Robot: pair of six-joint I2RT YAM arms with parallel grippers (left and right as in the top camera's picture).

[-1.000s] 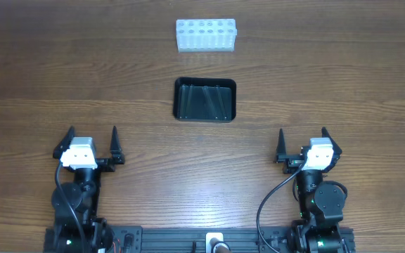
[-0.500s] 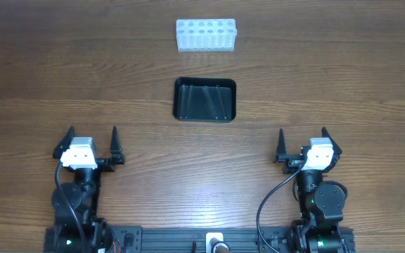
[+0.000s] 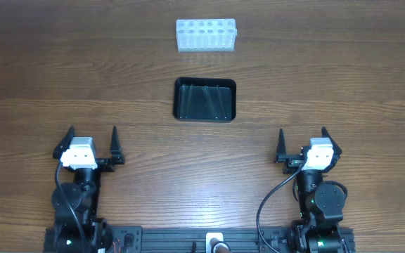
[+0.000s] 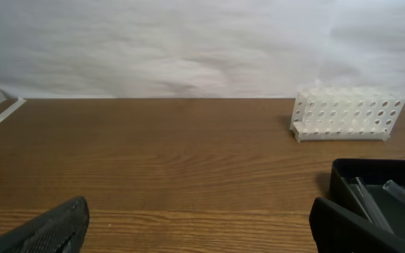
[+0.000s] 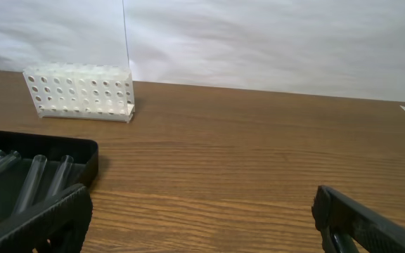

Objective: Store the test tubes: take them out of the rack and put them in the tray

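Observation:
A white test tube rack (image 3: 205, 36) stands at the far middle of the table, also seen as the rack (image 4: 346, 114) and the rack (image 5: 80, 92). In front of it sits a black tray (image 3: 186, 112) holding several clear test tubes (image 3: 204, 101); the tubes (image 5: 39, 179) lie side by side in the tray (image 5: 83, 154). My left gripper (image 3: 92, 140) rests open near the table's near left, far from the tray. My right gripper (image 3: 301, 142) rests open at the near right, with nothing between its fingers.
The wooden table (image 3: 343, 84) has wide free room on both sides of the tray and rack. A white wall or sheet (image 4: 188, 49) stands behind the table's far edge.

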